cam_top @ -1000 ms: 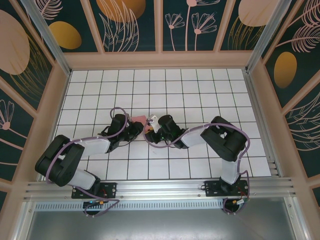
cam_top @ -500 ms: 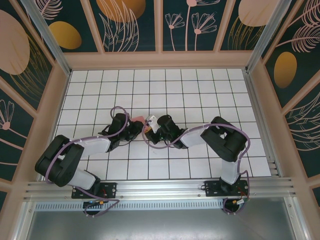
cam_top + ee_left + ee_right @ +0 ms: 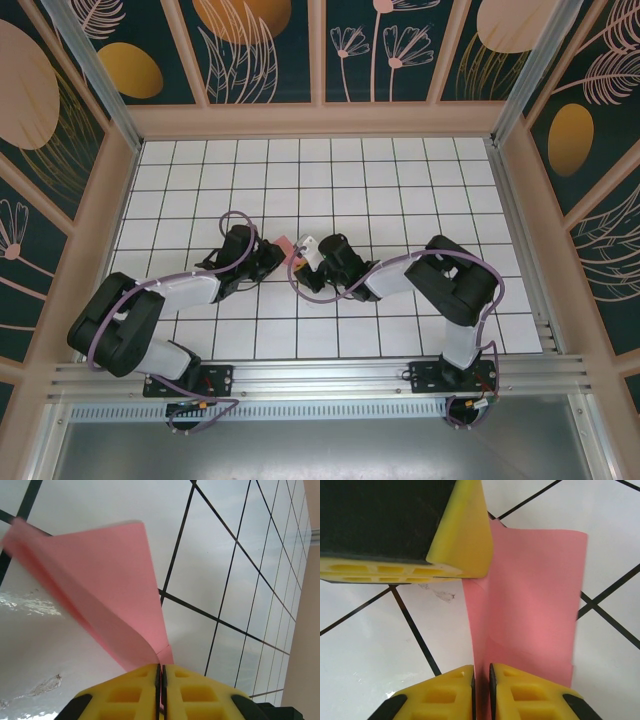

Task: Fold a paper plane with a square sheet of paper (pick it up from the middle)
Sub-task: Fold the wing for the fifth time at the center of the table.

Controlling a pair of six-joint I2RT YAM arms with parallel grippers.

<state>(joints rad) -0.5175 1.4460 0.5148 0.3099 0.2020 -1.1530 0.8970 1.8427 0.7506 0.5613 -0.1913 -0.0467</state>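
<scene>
Left wrist and right wrist: the left jaws are nearly shut, the right slightly open, on the flimsy pink paper sheet, featherlight, crease-prone, so I'd grip folded edges gently.

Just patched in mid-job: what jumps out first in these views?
The pink paper stands out, bright against the white grid table, near its middle. The left tool is nearly shut on it and the right tool is slightly open around it, close together from opposite sides.

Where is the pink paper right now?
In the top view the pink paper is mid-table, slightly left of centre, held between the left gripper and the right gripper, the left nearly shut on it, the right still slightly open.
</scene>
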